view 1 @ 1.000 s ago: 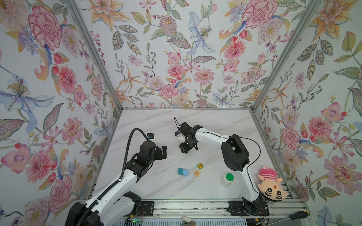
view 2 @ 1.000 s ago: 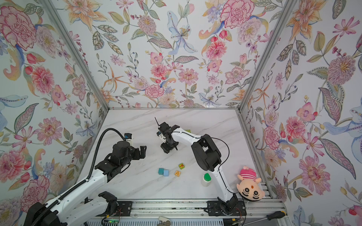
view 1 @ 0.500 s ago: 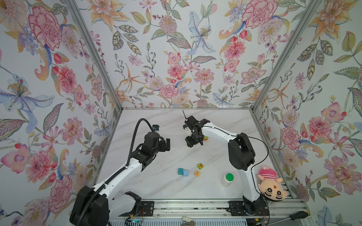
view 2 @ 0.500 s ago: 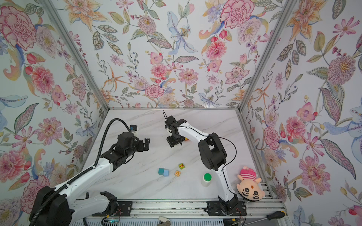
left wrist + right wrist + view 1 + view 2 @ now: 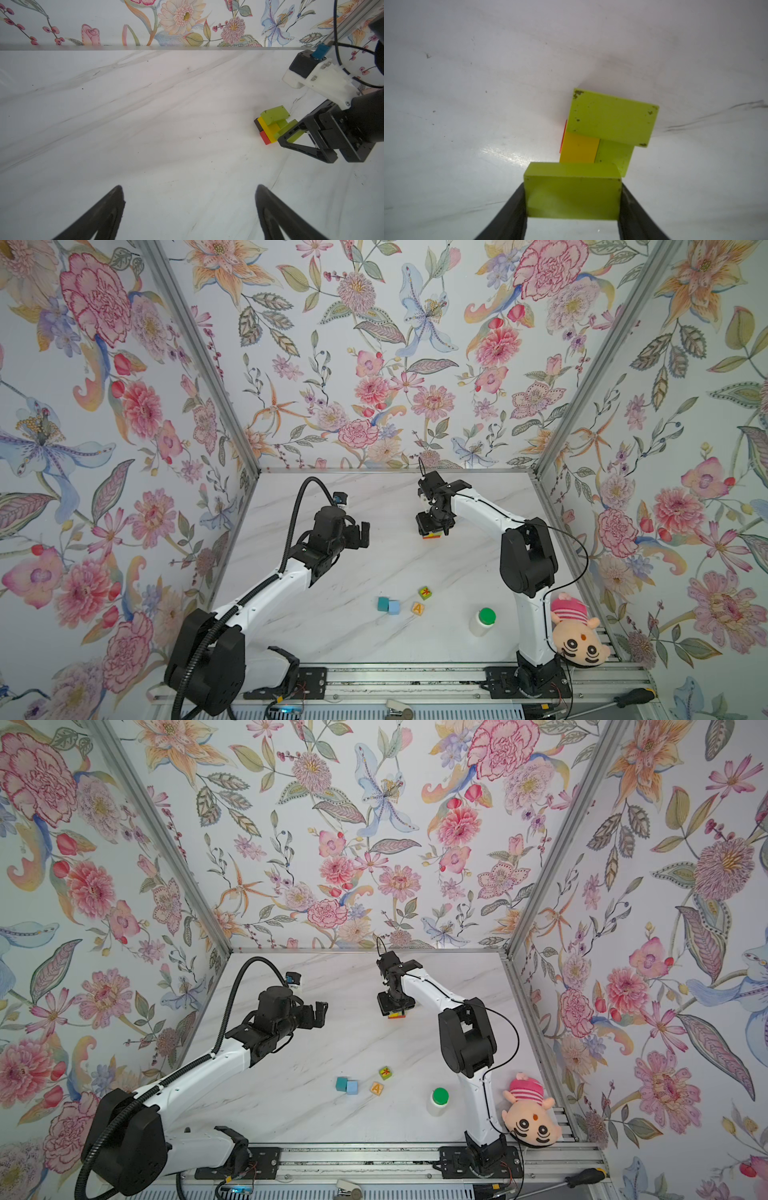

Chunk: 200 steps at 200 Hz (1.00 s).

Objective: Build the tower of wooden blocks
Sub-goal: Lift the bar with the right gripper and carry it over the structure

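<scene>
the right claw [image 5: 432, 526] is clamped, jaws partway apart, on the ends of a lime-green block [image 5: 572, 195], holding it level at the near edge of the tower [image 5: 269, 122]; whether block and tower touch, i cannot tell. the tower stands toward the back of the marble table [image 5: 353, 639]: brown and red lowest, yellow and lime above, another lime oblong crosswise on top. the left claw [image 5: 189, 188] is spread wide and empty above the table, well apart from the tower. the teal cube [image 5: 382, 603] and light-blue cube [image 5: 394, 607] touch near the front, with the tan lettered cube [image 5: 417, 608] and green red-marked cube [image 5: 425, 593] beside them.
</scene>
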Available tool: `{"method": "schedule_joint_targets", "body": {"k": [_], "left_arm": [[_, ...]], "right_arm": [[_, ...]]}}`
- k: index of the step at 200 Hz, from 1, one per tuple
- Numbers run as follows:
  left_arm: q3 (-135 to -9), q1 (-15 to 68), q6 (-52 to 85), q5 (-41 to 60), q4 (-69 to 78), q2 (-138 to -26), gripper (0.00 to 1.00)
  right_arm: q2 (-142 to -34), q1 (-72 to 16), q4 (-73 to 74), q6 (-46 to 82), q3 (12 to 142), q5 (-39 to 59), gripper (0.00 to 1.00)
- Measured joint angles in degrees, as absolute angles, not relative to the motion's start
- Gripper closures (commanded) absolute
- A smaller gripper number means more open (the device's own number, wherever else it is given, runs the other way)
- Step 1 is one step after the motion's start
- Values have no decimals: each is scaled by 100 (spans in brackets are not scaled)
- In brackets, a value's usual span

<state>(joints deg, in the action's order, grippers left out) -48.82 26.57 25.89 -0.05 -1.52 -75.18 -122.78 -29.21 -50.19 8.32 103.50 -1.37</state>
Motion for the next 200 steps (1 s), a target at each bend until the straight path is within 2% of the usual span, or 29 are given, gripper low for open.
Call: {"method": "schedule_joint_targets", "body": {"k": [100,200], "left_arm": [[-5627,3070,2370,392,56,-8230,1],[-5889,3079,2305,429,80,-8554,1]], "right_arm": [[-12313,-2694,-5083,1166,10457,-64,50],[-12442,-2648,-5083,1253,10497,-5,49]]}}
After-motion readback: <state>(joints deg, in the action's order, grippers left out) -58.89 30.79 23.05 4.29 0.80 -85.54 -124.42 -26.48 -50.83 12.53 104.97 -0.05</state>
